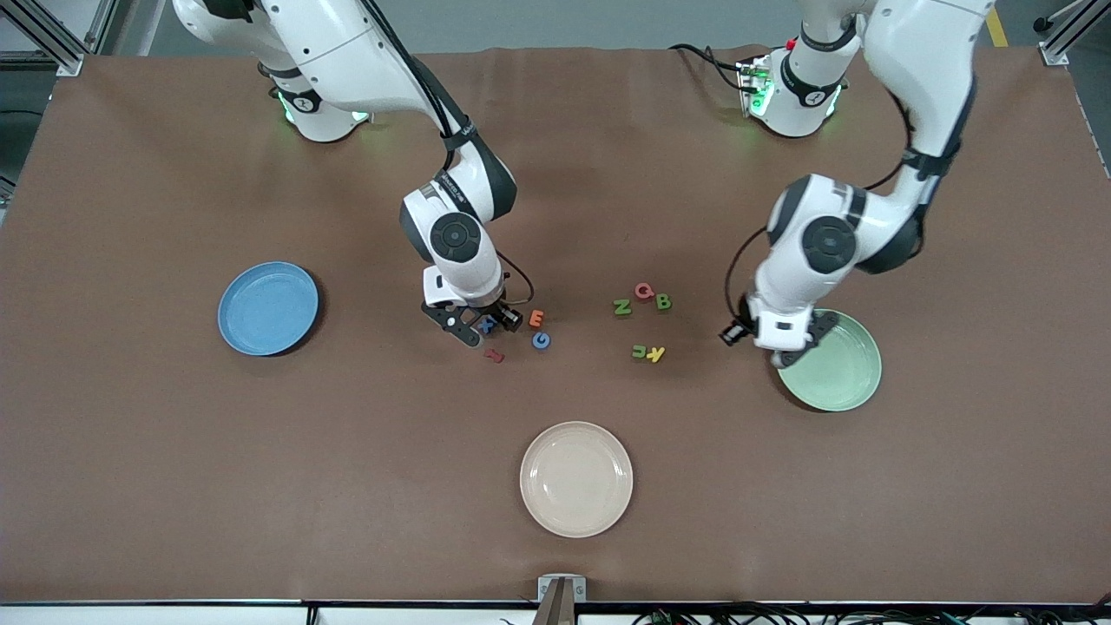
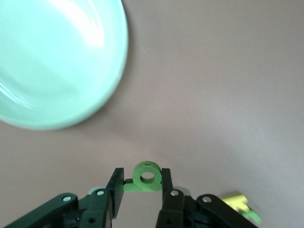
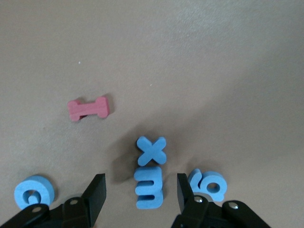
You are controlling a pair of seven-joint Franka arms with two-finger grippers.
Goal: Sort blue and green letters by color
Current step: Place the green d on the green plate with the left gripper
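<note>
One green letter (image 2: pixel 147 177) — between left jaws.

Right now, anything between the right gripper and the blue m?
Nothing visible. The right gripper is open with the blue m between its fingers. The blue x touches the m's end, and a blue g lies beside one finger.

Right arm reaches out from its base, elbow bent, wrist pointing straight down, and the right pincer (image 1: pixel 476 327) sits low over the middle of the tabletop with its fingers (image 3: pixel 95 194) spread wide, nothing gripped between them. Left arm folds down sharply from its base, forearm tucked, and the left pincer (image 2: pixel 140 190) hangs low at its own end of the tabletop, fingers (image 2: pixel 115 187) drawn in close, pinching a small green piece (image 2: pixel 145 178).
</note>
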